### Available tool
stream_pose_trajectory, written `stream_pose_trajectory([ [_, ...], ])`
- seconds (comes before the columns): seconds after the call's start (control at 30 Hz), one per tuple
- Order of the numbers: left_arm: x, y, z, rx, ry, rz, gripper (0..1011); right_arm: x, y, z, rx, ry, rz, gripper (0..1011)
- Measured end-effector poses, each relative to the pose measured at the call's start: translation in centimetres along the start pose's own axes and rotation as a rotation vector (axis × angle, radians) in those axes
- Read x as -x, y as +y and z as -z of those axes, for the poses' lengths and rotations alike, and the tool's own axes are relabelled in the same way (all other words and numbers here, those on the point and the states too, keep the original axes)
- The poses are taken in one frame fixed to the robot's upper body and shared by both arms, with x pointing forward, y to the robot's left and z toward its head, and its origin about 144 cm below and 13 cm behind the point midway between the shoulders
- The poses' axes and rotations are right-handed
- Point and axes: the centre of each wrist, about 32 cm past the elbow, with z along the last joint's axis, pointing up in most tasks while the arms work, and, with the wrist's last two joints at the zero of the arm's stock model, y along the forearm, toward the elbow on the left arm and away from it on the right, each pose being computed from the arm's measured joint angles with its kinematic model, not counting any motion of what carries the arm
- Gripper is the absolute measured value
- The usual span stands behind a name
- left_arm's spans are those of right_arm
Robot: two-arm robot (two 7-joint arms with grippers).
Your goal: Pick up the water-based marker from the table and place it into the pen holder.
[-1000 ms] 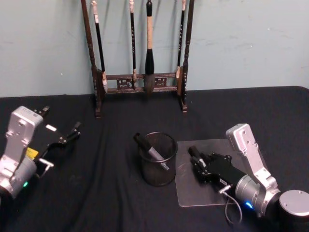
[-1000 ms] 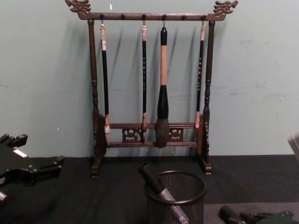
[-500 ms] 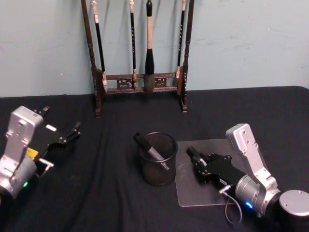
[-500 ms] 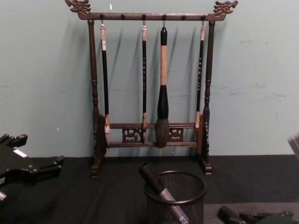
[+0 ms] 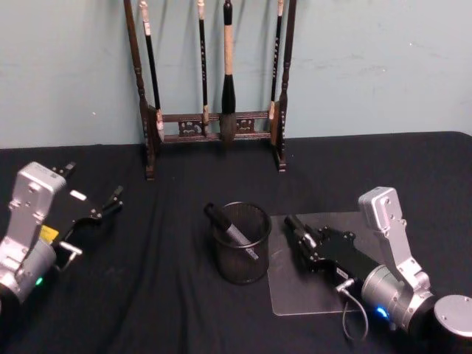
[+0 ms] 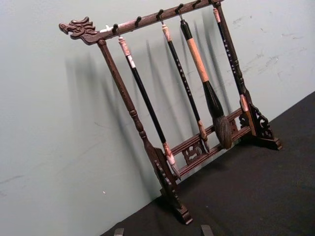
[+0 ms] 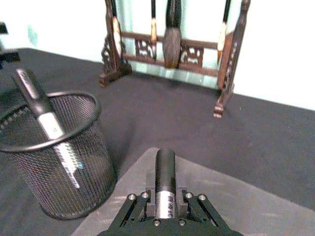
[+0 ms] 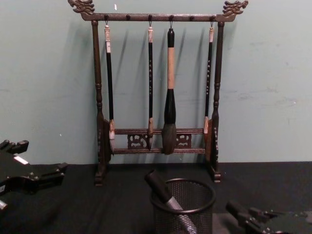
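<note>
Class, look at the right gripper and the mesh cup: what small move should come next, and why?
Probably raise the right gripper and swing it toward the pen holder. It is shut on a marker, low over the clear mat beside the holder, not above its rim. The left gripper sits open at the table's left.

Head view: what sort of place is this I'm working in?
Probably a staged calligraphy or writing desk: a brush rack with hanging brushes stands against a plain wall, on a black-clothed table with a mesh pen holder. The right gripper holds a marker beside it.
</note>
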Motion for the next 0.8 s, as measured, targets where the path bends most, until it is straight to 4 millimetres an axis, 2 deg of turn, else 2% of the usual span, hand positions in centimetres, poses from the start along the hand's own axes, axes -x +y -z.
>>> stream_pose_trajectory([
  [0.4,0.0,0.0,0.0,0.0,0.0,0.0,1009,0.3,-0.6,-0.1,-0.127,-0.015,-0.033,241],
  [0.8,0.0,0.0,0.0,0.0,0.0,0.0,1009,0.4,-0.8,-1.0,-0.202,-0.042,-0.074,241],
])
